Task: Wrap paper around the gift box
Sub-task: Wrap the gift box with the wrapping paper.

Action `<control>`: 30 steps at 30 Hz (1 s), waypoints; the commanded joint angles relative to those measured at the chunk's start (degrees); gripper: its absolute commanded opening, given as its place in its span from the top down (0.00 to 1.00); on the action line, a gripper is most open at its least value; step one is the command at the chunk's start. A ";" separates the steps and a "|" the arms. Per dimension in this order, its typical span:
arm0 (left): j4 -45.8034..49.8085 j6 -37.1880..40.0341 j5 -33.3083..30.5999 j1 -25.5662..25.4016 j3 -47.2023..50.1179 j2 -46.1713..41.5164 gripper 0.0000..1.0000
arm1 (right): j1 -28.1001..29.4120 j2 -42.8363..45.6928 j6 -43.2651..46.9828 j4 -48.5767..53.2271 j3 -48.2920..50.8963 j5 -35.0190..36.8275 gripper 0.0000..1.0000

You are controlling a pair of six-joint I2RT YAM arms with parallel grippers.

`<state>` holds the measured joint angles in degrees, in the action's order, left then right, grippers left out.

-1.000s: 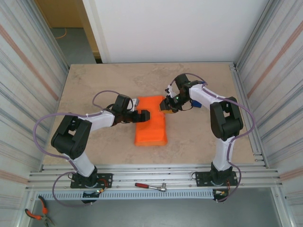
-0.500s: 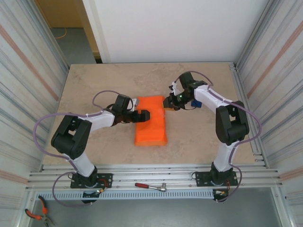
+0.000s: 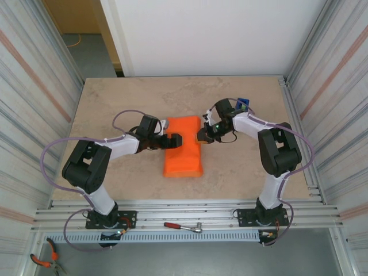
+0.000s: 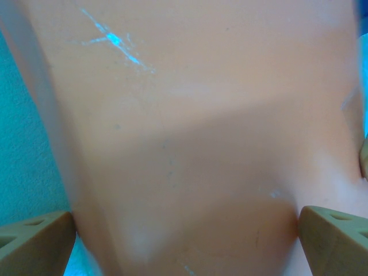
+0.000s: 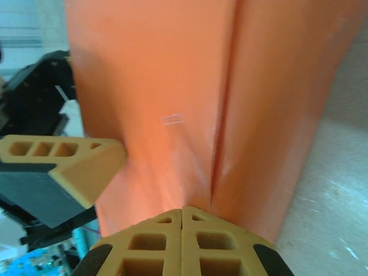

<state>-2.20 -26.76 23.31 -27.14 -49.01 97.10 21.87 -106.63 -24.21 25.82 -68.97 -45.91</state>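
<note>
right end effector point(image 3: 202, 136) shifted nearward, closed | tips at paper point(image 3: 183, 152) edge

A blue tape dispenser point(image 3: 244, 105) sits on the table point(image 3: 115, 103), a red-handled ratchet point(image 3: 183, 227) on the front rail point(image 3: 149, 235).

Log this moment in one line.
left gripper: jaws open over bright orange paper sheet | right gripper: jaws shut at sheet's right edge

White arms point(image 3: 118, 147) with black joints trail lilac cables point(image 3: 123, 112) (fingertips point(image 5: 152, 244) are tan, hollow-celled blocks).
</note>
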 commanded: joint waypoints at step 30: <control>9.48 2.75 -5.55 -0.99 1.82 3.62 0.01 | -3.67 3.54 -9.72 -15.21 10.53 -3.11 1.00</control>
<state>-2.17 -26.74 23.31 -27.14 -49.04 97.10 18.17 -101.60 -32.86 11.42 -58.70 -48.27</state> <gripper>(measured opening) 0.986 0.061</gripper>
